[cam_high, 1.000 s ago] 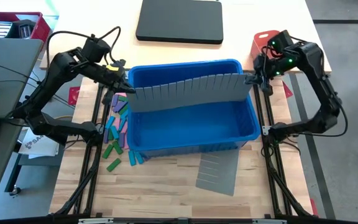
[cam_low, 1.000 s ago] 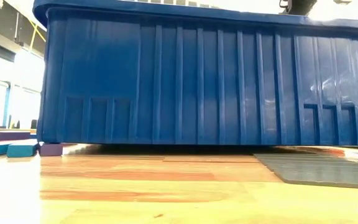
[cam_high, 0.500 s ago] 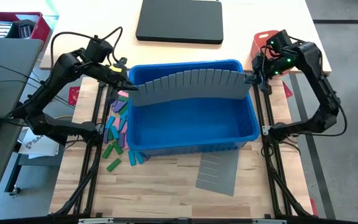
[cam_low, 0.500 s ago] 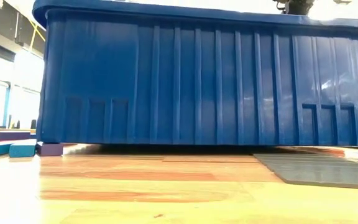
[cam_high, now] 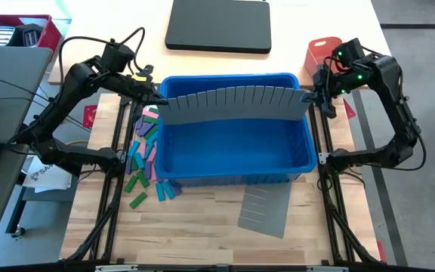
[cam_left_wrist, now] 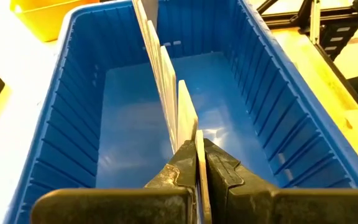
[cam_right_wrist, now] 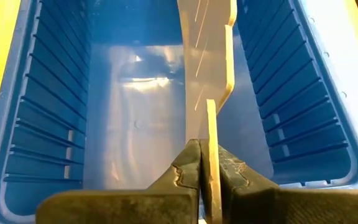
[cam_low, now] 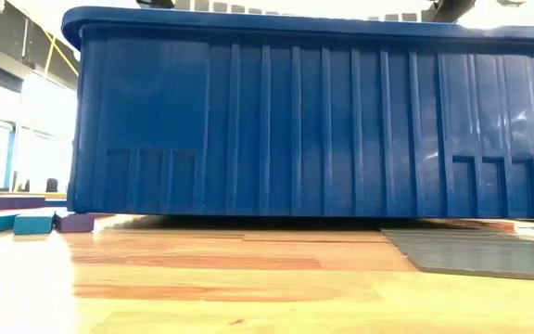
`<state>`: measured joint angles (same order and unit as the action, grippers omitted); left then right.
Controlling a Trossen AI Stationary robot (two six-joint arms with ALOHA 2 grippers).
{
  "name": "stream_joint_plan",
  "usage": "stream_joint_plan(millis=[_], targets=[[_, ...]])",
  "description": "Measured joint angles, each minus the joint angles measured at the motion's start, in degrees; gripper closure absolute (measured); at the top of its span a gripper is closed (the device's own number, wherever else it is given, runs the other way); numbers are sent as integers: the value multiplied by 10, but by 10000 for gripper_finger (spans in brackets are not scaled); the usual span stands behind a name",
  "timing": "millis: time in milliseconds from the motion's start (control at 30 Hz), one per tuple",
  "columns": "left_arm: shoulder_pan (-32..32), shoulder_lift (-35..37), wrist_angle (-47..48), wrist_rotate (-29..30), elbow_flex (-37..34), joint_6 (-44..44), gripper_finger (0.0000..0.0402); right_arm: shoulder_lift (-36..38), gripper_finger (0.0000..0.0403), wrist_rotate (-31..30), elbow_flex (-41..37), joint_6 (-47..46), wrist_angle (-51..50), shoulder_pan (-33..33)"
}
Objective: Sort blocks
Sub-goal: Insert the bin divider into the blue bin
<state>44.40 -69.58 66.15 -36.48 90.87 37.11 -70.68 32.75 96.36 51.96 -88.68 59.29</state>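
The blocks (cam_high: 143, 155) lie in a loose heap on the wooden table (cam_high: 202, 227), just beside the left end wall of the blue bin (cam_high: 236, 162) and toward the table's left edge — green, pink, purple and blue pieces, some overlapping, with a green one and a blue one strayed toward the front edge. In the low view a few blocks (cam_low: 26, 221) lie flat on the table at the bin's left corner. The bin (cam_low: 304, 121) stands near the middle of the table, and nothing lies on its floor. Over its back half a grey slotted divider (cam_high: 232, 106) is held on edge, spanning the bin from end to end, slots upward. The left tool (cam_high: 157, 102) is clamped on the divider's left end, at the bin's back left corner; its fingers (cam_left_wrist: 178, 174) press the thin sheet (cam_left_wrist: 166, 81) between them. The right tool (cam_high: 309, 96) grips the opposite end at the bin's back right corner, fingers (cam_right_wrist: 188, 168) pinched tight on the divider (cam_right_wrist: 207, 62). A second grey slotted sheet (cam_high: 265, 208) lies flat on the table, in front of the bin toward the right. A red tray (cam_high: 323, 53) sits near the table's back right corner, and a dark flat case (cam_high: 219, 25) rests at the back edge.
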Motion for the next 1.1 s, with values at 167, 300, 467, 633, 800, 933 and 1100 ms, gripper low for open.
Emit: stream_joint_plan(millis=[167, 300, 467, 633, 800, 933, 1100], targets=[[0, 0, -14, -13, 0, 5, 401, 0, 400, -2, 0, -1, 0, 0], [0, 0, -39, -80, 0, -4, 401, 0, 400, -4, 0, -1, 0, 0], [12, -4, -34, -82, 0, 11, 401, 0, 400, -8, 0, -2, 0, 0], [25, -21, -30, -83, 0, 41, 401, -1, 400, -11, 0, -2, 0, 0], [29, -37, -15, -83, 0, 47, 401, -1, 400, -12, 0, -3, 0, 0], [29, -39, 9, -76, 0, 49, 401, -1, 400, -11, 0, -3, -1, 0], [34, -29, 17, -52, 0, 48, 401, -1, 400, -11, 0, -4, 0, 0]])
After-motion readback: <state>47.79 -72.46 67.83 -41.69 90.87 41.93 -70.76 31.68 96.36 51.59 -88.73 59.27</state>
